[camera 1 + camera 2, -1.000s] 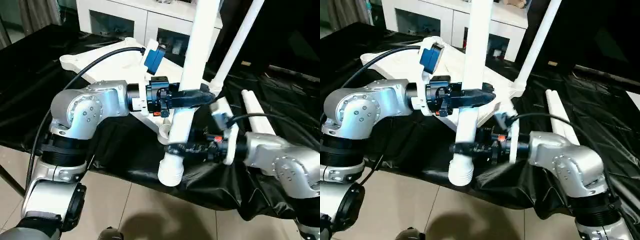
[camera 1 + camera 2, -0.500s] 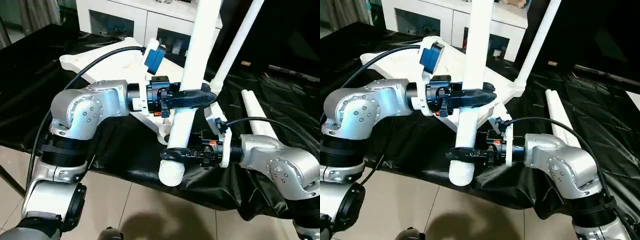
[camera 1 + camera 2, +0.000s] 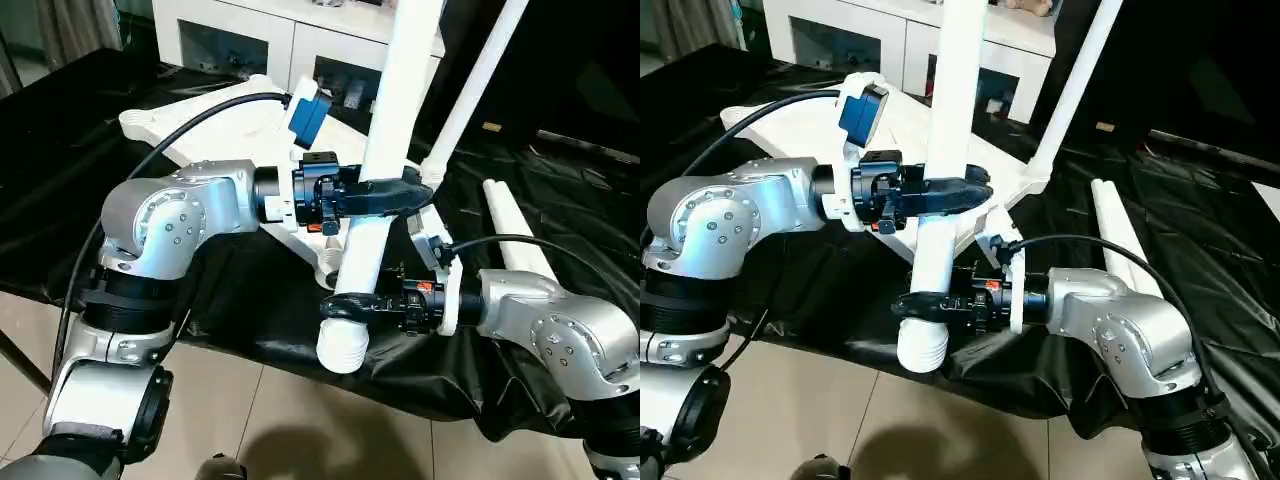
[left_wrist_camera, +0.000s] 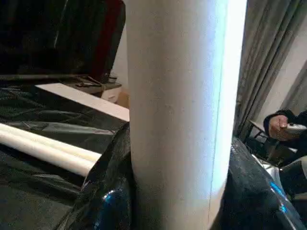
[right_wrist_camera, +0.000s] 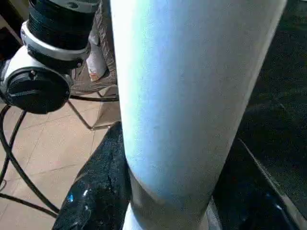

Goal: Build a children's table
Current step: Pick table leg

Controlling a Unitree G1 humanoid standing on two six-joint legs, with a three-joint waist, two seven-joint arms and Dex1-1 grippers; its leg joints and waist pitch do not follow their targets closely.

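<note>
The children's table top [image 3: 205, 112] lies upside down on the black-covered bench, ribbed side up. One white leg [image 3: 482, 78] stands slanted in its far right corner socket [image 3: 436, 164]. A second, thicker-looking leg [image 3: 398, 95] is held nearly upright in front, its ribbed end [image 3: 342, 350] hanging past the bench edge. My left gripper [image 3: 385, 192] is shut on its middle. My right gripper [image 3: 350, 303] is shut around it just above the ribbed end. The tube sits between my right fingers [image 5: 96, 191] in the right wrist view. Two loose legs lie on the cloth to the right.
A white cabinet [image 3: 250, 30] with glass doors stands behind the bench. Crumpled black cloth [image 3: 90, 180] covers the bench, and tiled floor [image 3: 280, 420] lies below its front edge. In the left wrist view two legs [image 4: 43, 143] lie on the cloth, and a person's hand [image 4: 283, 125] shows at the side.
My right gripper has closed around the lower part of the held leg. The left gripper and the leg have stayed put.
</note>
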